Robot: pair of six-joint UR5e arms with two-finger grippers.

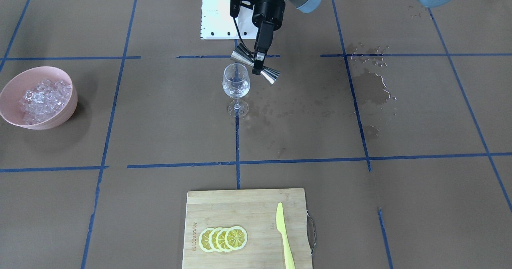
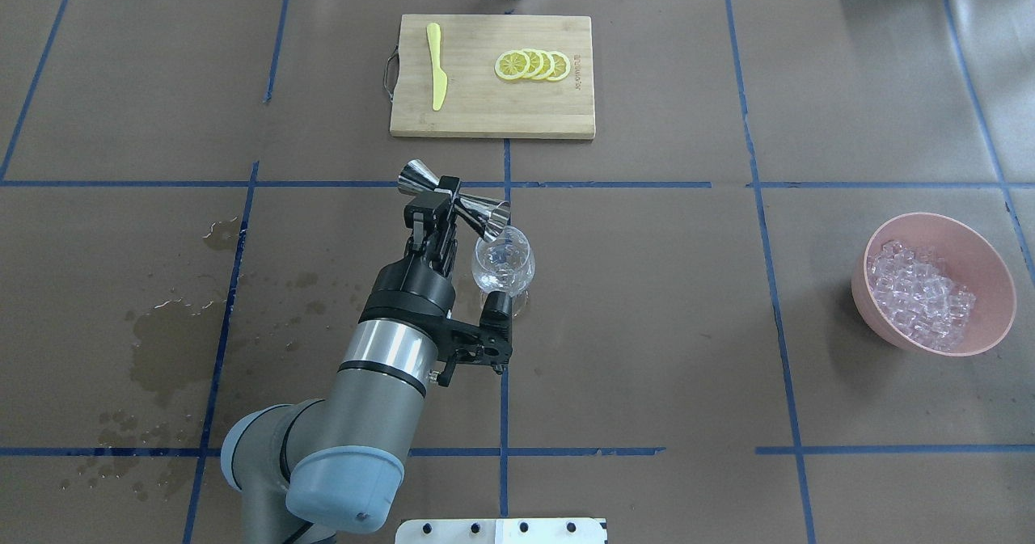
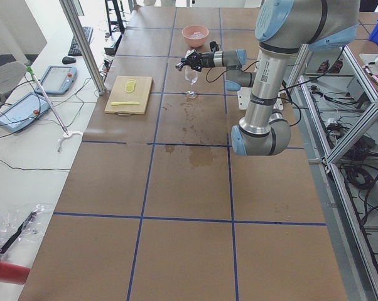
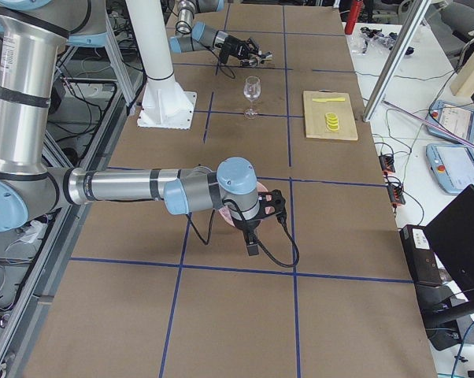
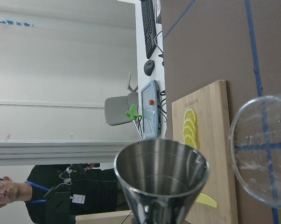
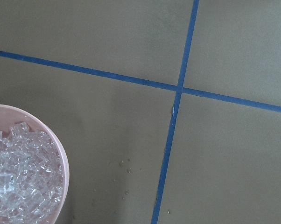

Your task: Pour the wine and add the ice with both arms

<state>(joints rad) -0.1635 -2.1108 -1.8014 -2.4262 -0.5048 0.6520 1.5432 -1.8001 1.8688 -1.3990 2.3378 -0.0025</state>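
My left gripper (image 2: 443,201) is shut on the waist of a steel double-cone jigger (image 2: 487,214), also seen from the front (image 1: 270,75). The jigger is tilted, its lower cup at the rim of a clear wine glass (image 2: 503,263) standing mid-table (image 1: 236,86). In the left wrist view the cup (image 5: 161,172) looks bare inside, beside the glass rim (image 5: 264,149). I cannot make out wine for sure. Ice cubes (image 2: 918,293) fill a pink bowl (image 2: 881,322). My right gripper (image 4: 253,238) hangs near that bowl; I cannot tell its state. The right wrist view shows the ice (image 6: 19,182).
A wooden cutting board (image 2: 485,115) at the far side carries lemon slices (image 2: 532,65) and a yellow knife (image 2: 437,75). Wet stains (image 2: 162,342) mark the brown paper on my left. The white pedestal base (image 1: 218,17) stands behind the glass.
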